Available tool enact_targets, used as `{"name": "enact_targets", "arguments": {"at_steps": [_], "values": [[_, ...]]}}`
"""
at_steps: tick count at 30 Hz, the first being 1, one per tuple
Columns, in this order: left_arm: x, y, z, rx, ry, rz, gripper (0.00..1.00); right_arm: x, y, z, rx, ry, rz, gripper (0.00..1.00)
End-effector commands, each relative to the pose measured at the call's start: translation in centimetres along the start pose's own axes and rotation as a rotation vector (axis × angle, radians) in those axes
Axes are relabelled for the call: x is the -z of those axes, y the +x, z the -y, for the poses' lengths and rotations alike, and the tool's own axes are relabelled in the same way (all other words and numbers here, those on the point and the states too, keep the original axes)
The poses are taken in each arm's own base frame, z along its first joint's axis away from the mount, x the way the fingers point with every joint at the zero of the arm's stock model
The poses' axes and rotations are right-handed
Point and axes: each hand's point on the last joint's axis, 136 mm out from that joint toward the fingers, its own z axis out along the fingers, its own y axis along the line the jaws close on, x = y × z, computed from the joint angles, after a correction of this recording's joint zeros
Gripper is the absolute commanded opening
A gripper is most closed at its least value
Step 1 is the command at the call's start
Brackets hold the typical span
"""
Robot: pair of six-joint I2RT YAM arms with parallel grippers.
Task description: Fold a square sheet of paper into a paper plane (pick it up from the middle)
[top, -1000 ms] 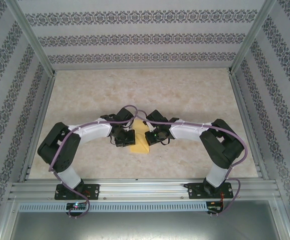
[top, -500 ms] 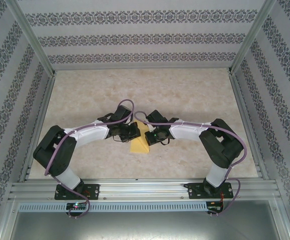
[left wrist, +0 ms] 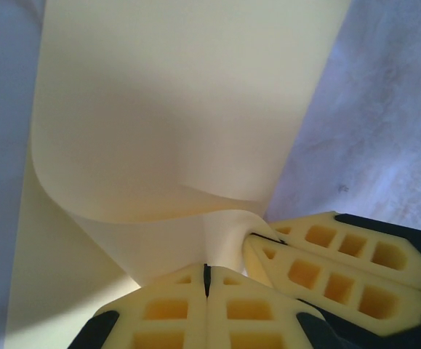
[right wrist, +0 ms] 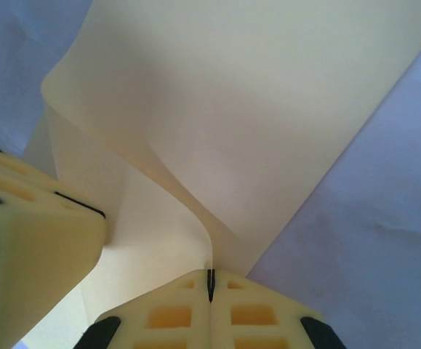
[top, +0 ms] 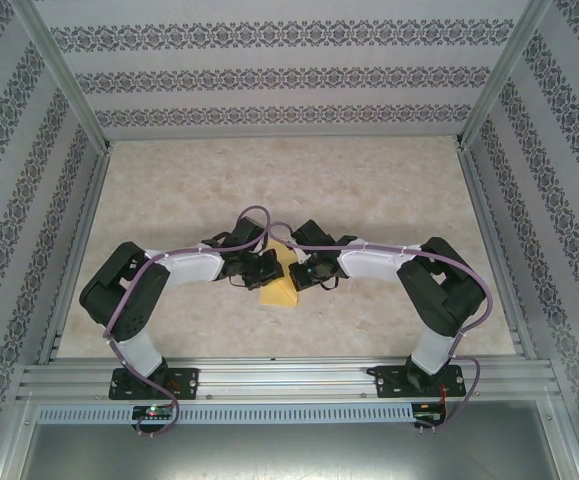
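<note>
The square sheet of paper (top: 279, 292) is pale yellow and lies mid-table between the two arms, one layer curled up over another. My left gripper (top: 270, 267) is shut on its edge from the left. In the left wrist view the left gripper (left wrist: 207, 272) pinches the sheet (left wrist: 174, 109) where the layer bends. My right gripper (top: 292, 270) is shut on it from the right. The right wrist view has the right gripper (right wrist: 211, 281) clamped on a raised fold of the sheet (right wrist: 268, 109). The two grippers' fingertips nearly touch.
The table (top: 369, 190) is a pale marbled surface ringed by an aluminium frame (top: 289, 380) and patterned walls. Open tabletop lies behind and to both sides of the arms. The right gripper's fingers (left wrist: 341, 262) crowd the left wrist view.
The left gripper has shifted a little to the right, in against the paper, and its elbow has swung out and back. The right arm has stayed still.
</note>
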Motion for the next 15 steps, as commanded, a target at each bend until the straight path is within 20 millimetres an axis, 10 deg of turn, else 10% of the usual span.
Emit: {"name": "enact_targets", "arguments": {"at_steps": [1, 8, 15], "values": [[-0.9, 0.5, -1.7, 0.043, -0.034, -0.023, 0.0, -1.0, 1.5, 0.6, -0.013, 0.023, -0.046, 0.05], [-1.3, 1.7, -5.5, 0.094, -0.163, -0.042, 0.0, -0.1, 0.1, -0.4, -0.022, -0.017, -0.011, 0.09], [-1.7, 1.8, -5.7, 0.086, -0.158, -0.056, 0.0, 5.7, -2.7, -1.0, -0.108, -0.072, 0.152, 0.29]]}}
